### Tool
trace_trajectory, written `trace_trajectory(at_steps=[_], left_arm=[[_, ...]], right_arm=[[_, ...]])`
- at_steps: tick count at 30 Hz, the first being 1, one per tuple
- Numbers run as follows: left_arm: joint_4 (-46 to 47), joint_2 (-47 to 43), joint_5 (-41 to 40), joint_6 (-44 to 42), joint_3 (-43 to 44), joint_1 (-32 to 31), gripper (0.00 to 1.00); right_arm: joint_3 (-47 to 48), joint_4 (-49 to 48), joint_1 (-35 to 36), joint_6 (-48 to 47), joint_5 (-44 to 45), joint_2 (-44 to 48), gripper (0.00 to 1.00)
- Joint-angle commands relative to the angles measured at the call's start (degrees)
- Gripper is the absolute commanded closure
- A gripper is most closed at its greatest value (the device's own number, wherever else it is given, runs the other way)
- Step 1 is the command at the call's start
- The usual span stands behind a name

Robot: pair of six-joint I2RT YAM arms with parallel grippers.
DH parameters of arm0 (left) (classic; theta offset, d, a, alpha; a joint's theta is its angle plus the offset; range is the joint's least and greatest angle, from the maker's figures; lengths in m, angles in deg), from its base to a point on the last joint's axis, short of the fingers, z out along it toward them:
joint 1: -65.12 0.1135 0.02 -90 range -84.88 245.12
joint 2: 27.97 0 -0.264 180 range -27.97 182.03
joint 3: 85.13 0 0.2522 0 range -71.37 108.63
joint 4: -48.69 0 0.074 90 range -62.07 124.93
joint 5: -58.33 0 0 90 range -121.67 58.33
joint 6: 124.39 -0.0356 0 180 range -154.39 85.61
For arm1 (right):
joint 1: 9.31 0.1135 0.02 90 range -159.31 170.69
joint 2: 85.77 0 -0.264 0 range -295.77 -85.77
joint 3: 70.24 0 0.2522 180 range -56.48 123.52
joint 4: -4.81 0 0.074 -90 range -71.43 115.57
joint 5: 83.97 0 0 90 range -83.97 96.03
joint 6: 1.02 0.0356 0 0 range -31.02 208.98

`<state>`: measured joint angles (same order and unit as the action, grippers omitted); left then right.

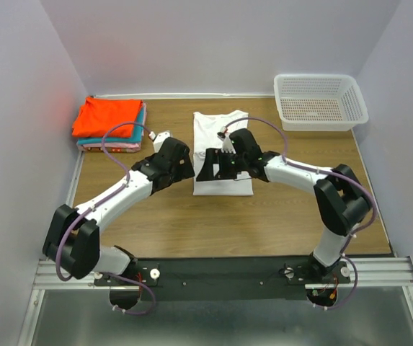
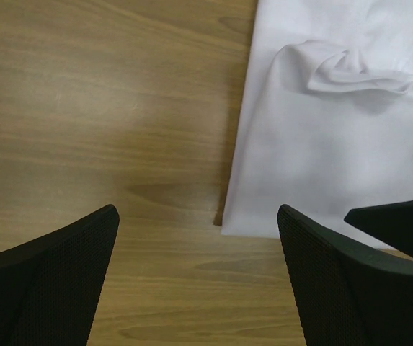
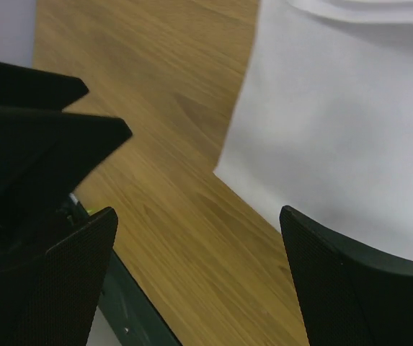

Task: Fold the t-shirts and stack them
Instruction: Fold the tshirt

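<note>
- The left jaws are spread wide and hold nothing. In the left wrist view their two black fingers [image 2: 47, 281] hang over bare wood, just left of the white t-shirt [image 2: 321, 144].
- The right-hand finger of that pair crosses in front of the t-shirt's near left corner. Whether it touches the cloth cannot be told.
- The right jaws are also spread wide and grip nothing. Their fingers [image 3: 350, 281] frame the same near left corner of the white t-shirt [image 3: 350, 122] and the wood beside it.
- The two pairs of jaws are close together at that corner, and each shows at the edge of the other's wrist view.
- The white t-shirt [image 1: 220, 133] lies flat in the middle of the surface [image 1: 264, 223], folded into a long narrow rectangle with its collar at the far end.
- A stack of folded t-shirts [image 1: 109, 119] sits in the far left corner, orange-red on top with teal and pink below.
- A white mesh basket [image 1: 320, 101] stands in the far right corner, well apart from the t-shirts.
</note>
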<state>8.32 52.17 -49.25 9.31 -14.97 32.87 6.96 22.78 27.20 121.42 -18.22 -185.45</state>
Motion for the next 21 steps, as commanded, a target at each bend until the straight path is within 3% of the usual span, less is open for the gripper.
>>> trace_trajectory(at_steps=[1,8,21], left_arm=[[-1.3,-5.9,-3.0,4.2,-5.3,0.3,0.02],[-1.7,-11.8,-1.7,6.5,-12.6,0.3,0.02],[0.2,-13.1,2.8,5.1,-16.8,0.3,0.02]], right_arm=[[5.7,-5.3,1.3,-0.3,-4.6,-5.1,0.00],[16.4,-6.5,1.5,-0.5,-3.7,-15.0,0.00],[31.6,-6.3,-2.4,-1.3,5.9,-30.8,0.00]])
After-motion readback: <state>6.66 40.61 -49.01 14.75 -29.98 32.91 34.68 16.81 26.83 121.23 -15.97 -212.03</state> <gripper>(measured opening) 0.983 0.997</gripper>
